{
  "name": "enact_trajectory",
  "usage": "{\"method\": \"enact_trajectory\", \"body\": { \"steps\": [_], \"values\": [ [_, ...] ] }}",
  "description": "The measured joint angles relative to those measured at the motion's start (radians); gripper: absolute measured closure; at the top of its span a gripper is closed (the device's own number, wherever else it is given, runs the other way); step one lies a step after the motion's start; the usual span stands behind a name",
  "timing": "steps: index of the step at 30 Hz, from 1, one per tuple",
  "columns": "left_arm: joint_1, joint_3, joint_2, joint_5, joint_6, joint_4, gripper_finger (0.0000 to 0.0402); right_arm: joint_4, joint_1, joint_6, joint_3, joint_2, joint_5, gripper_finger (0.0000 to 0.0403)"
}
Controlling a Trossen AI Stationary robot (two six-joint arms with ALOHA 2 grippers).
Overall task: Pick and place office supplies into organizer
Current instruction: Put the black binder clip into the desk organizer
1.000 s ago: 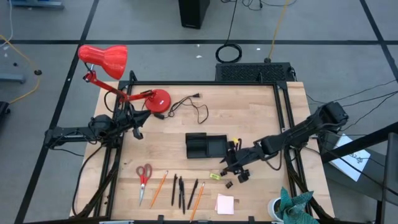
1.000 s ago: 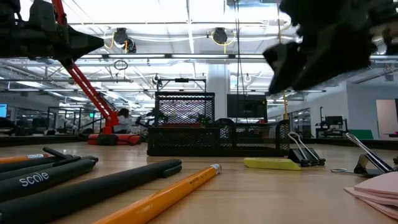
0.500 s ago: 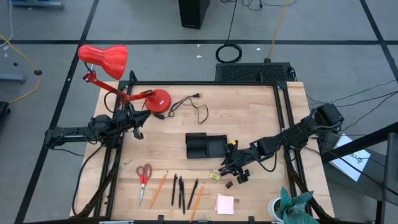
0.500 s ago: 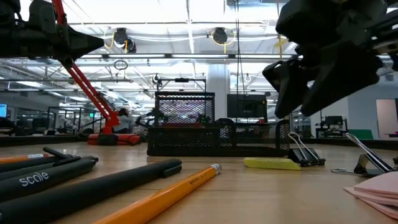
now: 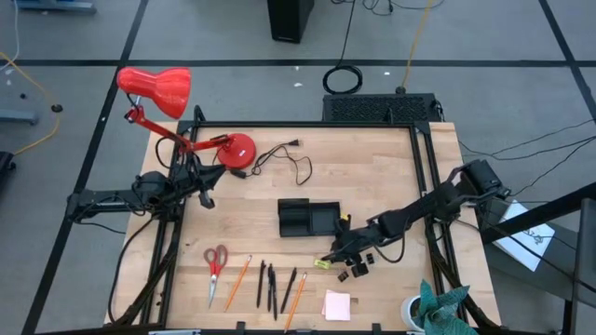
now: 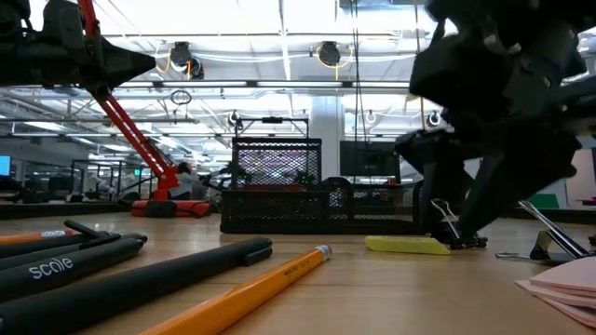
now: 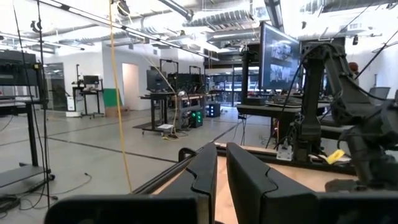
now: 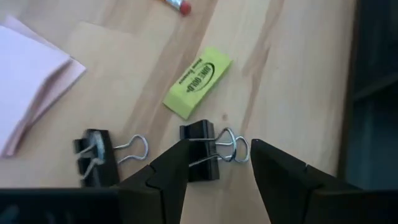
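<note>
Down at the bench (image 5: 372, 167), the right gripper (image 8: 214, 163) has its fingers (image 8: 168, 171) partly open, one on each side of a small black binder clip (image 8: 200, 155) whose wire handles lie between them; the fingers do not yet press on it and nothing is held. Just beside this clip lies a yellow eraser (image 8: 197, 83), and a second binder clip (image 8: 96, 163) sits near it toward the pink sticky-note pad (image 8: 28, 84). Seen from above, the right gripper (image 5: 343, 258) is low over these small things, near the front right corner of the black organizer (image 5: 308, 219), which stands in the middle of the bench. Farther along the front edge lie the pens (image 5: 270, 284), the pencils (image 5: 237, 282) and the red-handled scissors (image 5: 215, 265). The left gripper (image 5: 207, 195) waits at the left edge of the bench by the red lamp (image 5: 177, 102), its fingers (image 7: 205, 174) nearly together and holding nothing.
</note>
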Motion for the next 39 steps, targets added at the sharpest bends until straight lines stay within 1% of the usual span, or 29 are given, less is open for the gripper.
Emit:
{"method": "enact_trajectory", "body": {
  "steps": [4,12,15,18,20,24,34,36,39],
  "values": [
    [0.000,0.000,0.000,0.002,0.003,-0.001,0.0362,0.005,0.000,0.003,0.001,0.005,0.000,0.0239],
    [0.000,0.000,0.000,0.001,0.007,0.000,0.0362,0.010,0.000,0.002,0.001,-0.036,-0.001,0.0239],
    [0.000,0.000,0.000,0.001,0.006,-0.001,0.0362,0.008,0.000,0.003,0.001,-0.035,-0.005,0.0243],
    [0.000,0.000,0.000,0.000,0.006,-0.001,0.0362,0.000,0.000,0.003,0.001,-0.035,-0.030,0.0252],
    [0.000,0.000,0.000,-0.001,0.006,-0.001,0.0362,0.002,0.000,-0.004,0.001,-0.035,-0.051,0.0261],
    [0.000,0.000,0.000,-0.003,0.006,-0.001,0.0362,-0.001,0.000,-0.025,0.001,-0.035,-0.052,0.0289],
    [0.000,0.000,0.000,-0.004,0.010,-0.001,0.0362,0.001,0.000,-0.053,0.001,-0.036,-0.051,0.0390],
    [0.000,0.000,0.000,-0.004,0.010,-0.001,0.0362,0.006,0.000,-0.060,0.001,-0.036,-0.049,0.0398],
    [0.000,0.000,0.000,-0.004,0.011,-0.001,0.0362,0.012,0.001,-0.045,0.001,-0.036,-0.049,0.0397]
  ]
}}
